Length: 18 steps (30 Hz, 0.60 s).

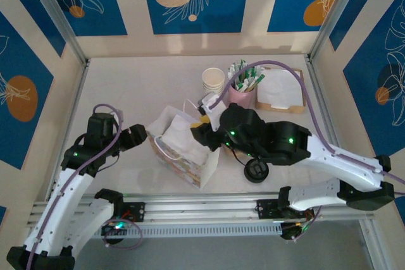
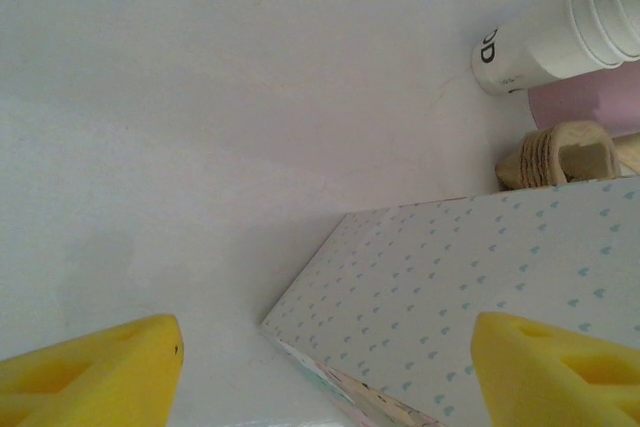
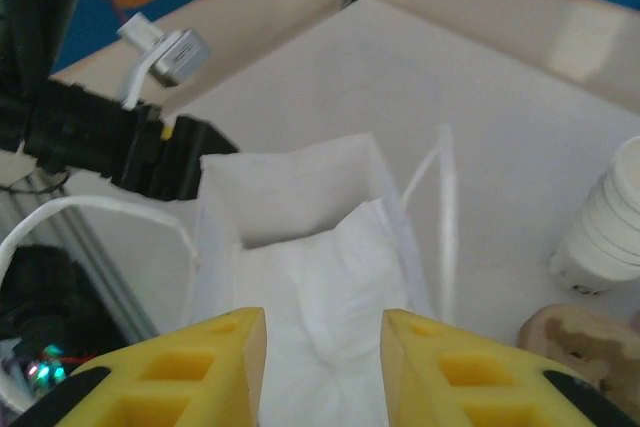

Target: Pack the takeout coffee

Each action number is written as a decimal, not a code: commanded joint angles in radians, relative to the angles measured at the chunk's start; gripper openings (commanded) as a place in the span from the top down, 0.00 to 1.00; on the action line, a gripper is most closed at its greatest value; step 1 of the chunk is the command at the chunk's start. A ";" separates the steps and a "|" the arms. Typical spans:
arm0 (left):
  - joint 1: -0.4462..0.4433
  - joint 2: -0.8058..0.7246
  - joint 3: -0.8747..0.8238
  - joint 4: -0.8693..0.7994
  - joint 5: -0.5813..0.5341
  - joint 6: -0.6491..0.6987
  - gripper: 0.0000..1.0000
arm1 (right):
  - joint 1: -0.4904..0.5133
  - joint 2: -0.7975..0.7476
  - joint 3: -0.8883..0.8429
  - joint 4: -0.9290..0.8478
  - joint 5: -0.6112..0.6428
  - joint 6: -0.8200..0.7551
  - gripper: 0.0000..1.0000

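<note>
Our left claw [image 2: 325, 332] beside the bag [image 2: 480, 287] and right claw [image 3: 322, 322] over its mouth both stand released and empty, and we cannot tell where the coffee is; we judge it light, crushable and spillable, best held gently round the middle, upright.

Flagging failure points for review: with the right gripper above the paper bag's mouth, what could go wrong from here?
The right gripper hangs over the paper bag, close to its thin handle; pulling away might snag it and tip the bag. The left gripper stands open beside the bag, not gripping it, so it could slide.
</note>
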State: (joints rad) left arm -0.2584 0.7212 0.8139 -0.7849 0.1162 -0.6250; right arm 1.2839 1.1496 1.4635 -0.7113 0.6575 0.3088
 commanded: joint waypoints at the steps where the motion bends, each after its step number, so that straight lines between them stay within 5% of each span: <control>1: -0.004 -0.009 0.067 0.011 -0.055 0.062 0.21 | 0.006 -0.092 -0.060 0.131 0.142 -0.069 0.63; 8: -0.004 -0.010 0.132 0.055 -0.244 0.096 0.16 | -0.078 -0.284 -0.209 0.268 0.222 -0.133 0.62; 18: -0.005 -0.037 -0.022 0.289 -0.468 0.094 0.10 | -0.512 -0.536 -0.495 0.405 0.104 -0.101 0.38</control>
State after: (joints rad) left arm -0.2584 0.6769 0.8257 -0.5808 -0.2401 -0.5503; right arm 0.8471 0.6586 1.0306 -0.3973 0.8024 0.2024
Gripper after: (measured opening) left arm 0.891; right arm 0.609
